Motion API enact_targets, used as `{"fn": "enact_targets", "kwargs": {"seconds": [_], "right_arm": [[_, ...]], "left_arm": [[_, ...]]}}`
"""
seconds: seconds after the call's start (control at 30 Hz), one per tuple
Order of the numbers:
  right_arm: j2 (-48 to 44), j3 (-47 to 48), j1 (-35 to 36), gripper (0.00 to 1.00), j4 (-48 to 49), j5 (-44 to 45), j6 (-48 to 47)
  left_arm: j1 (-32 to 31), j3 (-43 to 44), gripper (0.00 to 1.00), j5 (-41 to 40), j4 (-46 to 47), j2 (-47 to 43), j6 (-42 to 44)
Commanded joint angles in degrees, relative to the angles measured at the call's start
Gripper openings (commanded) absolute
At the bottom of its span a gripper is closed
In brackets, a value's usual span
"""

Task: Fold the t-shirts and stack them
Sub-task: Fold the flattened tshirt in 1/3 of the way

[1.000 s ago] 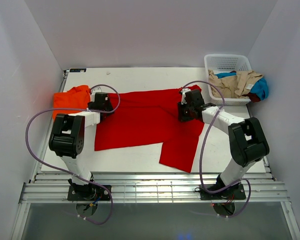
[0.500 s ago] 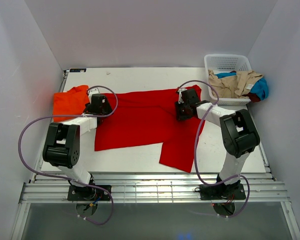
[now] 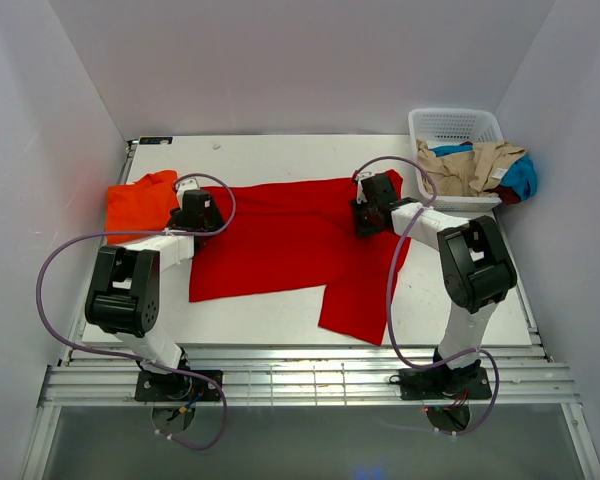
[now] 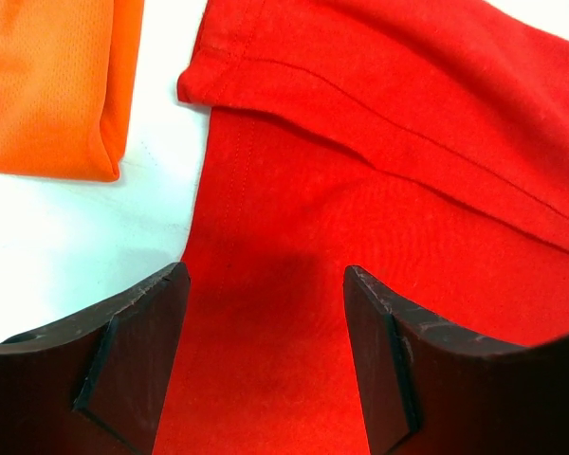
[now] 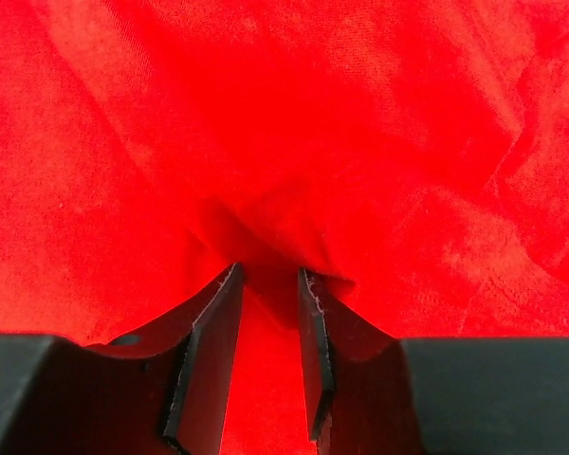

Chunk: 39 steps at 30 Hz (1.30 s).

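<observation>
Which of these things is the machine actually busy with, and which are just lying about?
Part of the job:
- red t-shirt, spread out in the middle
- orange t-shirt, at the left

Just lying about:
- white basket, far right corner
- beige and blue clothes heaped in it

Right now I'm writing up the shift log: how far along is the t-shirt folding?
Done: the orange t-shirt lies folded at the left side of the table. In hand: the red t-shirt lies mostly spread out; the right gripper is closing on cloth near its right end, while the left gripper hangs open over its left edge, holding nothing. Left: folding the red one and stacking the two.
</observation>
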Motion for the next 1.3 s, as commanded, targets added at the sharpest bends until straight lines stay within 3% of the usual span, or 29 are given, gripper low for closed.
{"fn": "enact_targets", "kwargs": {"seconds": [0.0, 0.2, 0.47, 1.13, 1.27], "right_arm": [[1.4, 2.5, -0.1, 0.36, 1.1, 1.1, -0.9], [2.4, 2.3, -0.1, 0.34, 1.1, 0.8, -1.1], [2.9, 3.1, -0.1, 0.09, 0.6, 0.8, -1.3], [-15.3, 5.5, 0.5, 0.08, -8.4, -3.3, -1.8], [-15.3, 6.3, 0.5, 0.09, -10.5, -3.2, -2.2]], "left_arm": [[0.3, -0.5, 0.77, -0.1, 0.6, -3.5, -0.1], [0.2, -0.7, 0.77, -0.4, 0.5, -4.6, -0.2], [0.2, -1.3, 0.77, -1.1, 0.5, -7.5, -0.5], [0.2, -2.0, 0.77, -0.1, -0.1, -9.6, -2.0], [0.2, -2.0, 0.77, 0.1, -0.4, -10.2, -2.2]]}}
